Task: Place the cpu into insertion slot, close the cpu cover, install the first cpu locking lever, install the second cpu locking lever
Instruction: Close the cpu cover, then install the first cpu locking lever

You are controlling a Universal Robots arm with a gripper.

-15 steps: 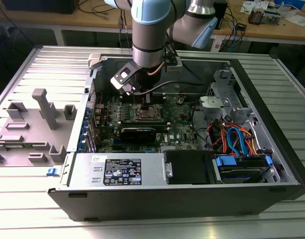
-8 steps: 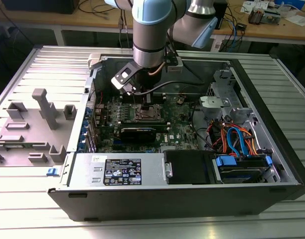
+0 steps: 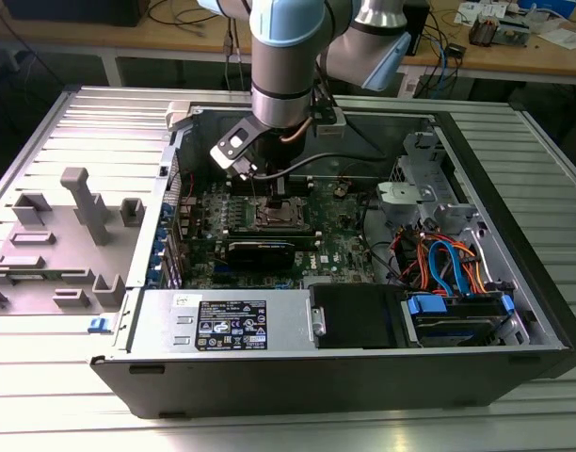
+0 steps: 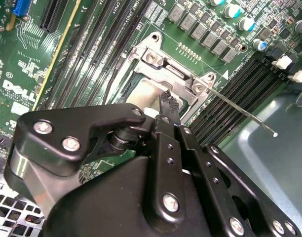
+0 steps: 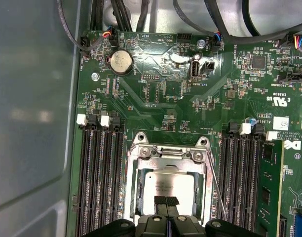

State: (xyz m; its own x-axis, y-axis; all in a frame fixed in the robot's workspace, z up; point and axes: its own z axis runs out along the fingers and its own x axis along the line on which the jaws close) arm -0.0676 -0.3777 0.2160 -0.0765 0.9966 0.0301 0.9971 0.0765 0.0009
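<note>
- Cpu (image 5: 169, 186): a small, flat square chip with a dull silver top. It lies level in the insertion slot (image 5: 141, 149) on the green motherboard (image 5: 156, 103), with its lid showing through the cut-out.
- Handling, as a judgement: it is light and rigid, but fragile underneath. The smooth metal lid gives little grip, so the opposite edges are the place to hold it, never the contact face. It should only be lowered straight, not slid or pressed.
- Cpu cover (image 5: 167, 162): a thin silvery frame that appears to lie down around the chip. Whether it sits fully flat I cannot tell. It looks like springy sheet metal, stiff along its hinge and best pushed on its bare frame.
- Locking lever (image 4: 240, 112): a slim wire rod running along one side of the socket. In the second wrist view its free end stands out clear of the board, apparently unlatched. It is likely springy and prone to slipping off a smooth fingertip.
- Tool (image 5: 166, 201): its two dark fingertips are pressed together with nothing visible between them. They sit just above or on the chip's near edge; contact is not clear.
- Memory slots (image 5: 99, 177): long black rows flanking the socket on both sides, close enough to crowd any sideways approach.
- Computer case (image 3: 363, 377): it lies open on the slatted metal worktop (image 3: 43, 377), with the arm reaching down into it.
</note>
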